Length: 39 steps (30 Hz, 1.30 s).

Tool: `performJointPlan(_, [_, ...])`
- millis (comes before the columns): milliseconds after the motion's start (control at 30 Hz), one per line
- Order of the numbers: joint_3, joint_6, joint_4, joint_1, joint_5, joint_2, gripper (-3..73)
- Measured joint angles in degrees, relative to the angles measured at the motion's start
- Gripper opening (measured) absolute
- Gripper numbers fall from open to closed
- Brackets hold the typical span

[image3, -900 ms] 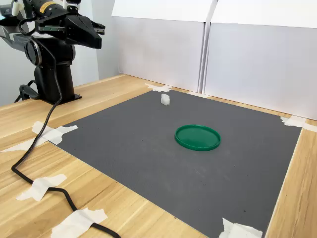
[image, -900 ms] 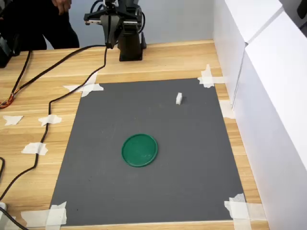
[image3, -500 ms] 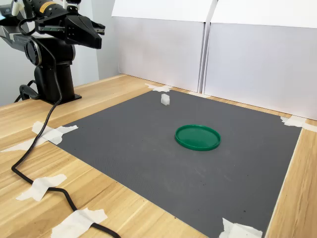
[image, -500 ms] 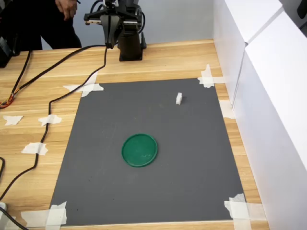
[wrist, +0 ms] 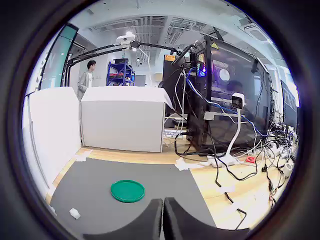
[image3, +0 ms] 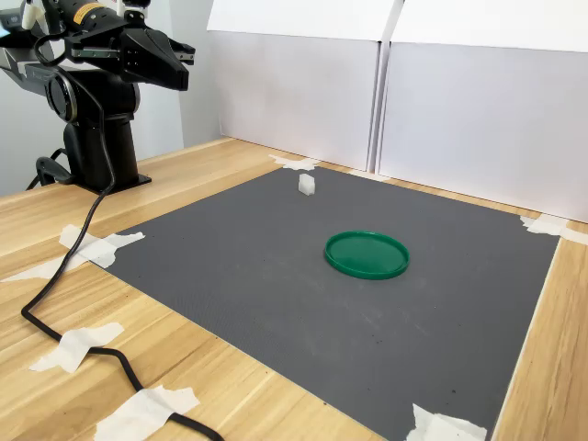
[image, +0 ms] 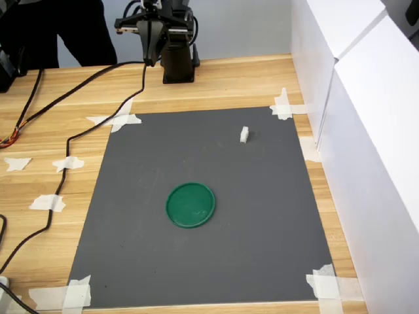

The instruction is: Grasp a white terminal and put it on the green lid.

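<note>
The white terminal (image: 244, 135) (image3: 306, 184) (wrist: 74, 213) stands on the dark grey mat, toward its far right corner in the first exterior view. The green lid (image: 190, 205) (image3: 367, 254) (wrist: 127, 191) lies flat near the mat's middle, with nothing on it. My gripper (image: 152, 59) (image3: 187, 55) (wrist: 162, 220) hangs high above the wooden table by the arm's base, well back from the mat and far from both objects. In the wrist view its fingers (wrist: 150, 222) lie side by side, shut and holding nothing.
A grey mat (image: 163, 261) is taped to the wooden table. White panels (image: 366, 131) wall the first exterior view's right side. A black cable (image: 78, 131) trails across the table on that same first exterior view's left. A person in dark clothes (image: 59, 26) stands behind the table.
The person behind the table has shifted in the first exterior view, and their hand is gone from sight. The arm, terminal and lid have not moved.
</note>
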Motion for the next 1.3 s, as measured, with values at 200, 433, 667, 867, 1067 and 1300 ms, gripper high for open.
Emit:
performJointPlan(200, [0.0,0.0,0.0,0.0,0.0,0.0,-1.6])
performJointPlan(433, [0.0,0.0,0.0,0.0,0.0,0.0,-1.6])
performJointPlan(667, [0.0,0.0,0.0,0.0,0.0,0.0,-1.6])
performJointPlan(867, [-1.7,-0.5,0.0,0.0,1.7,3.4,-1.6])
performJointPlan(1067, [-10.5,-5.1,0.0,0.0,10.7,14.1,-1.6])
performJointPlan(1300, [-22.1,-9.0,1.0,0.0,26.6,29.4,-1.6])
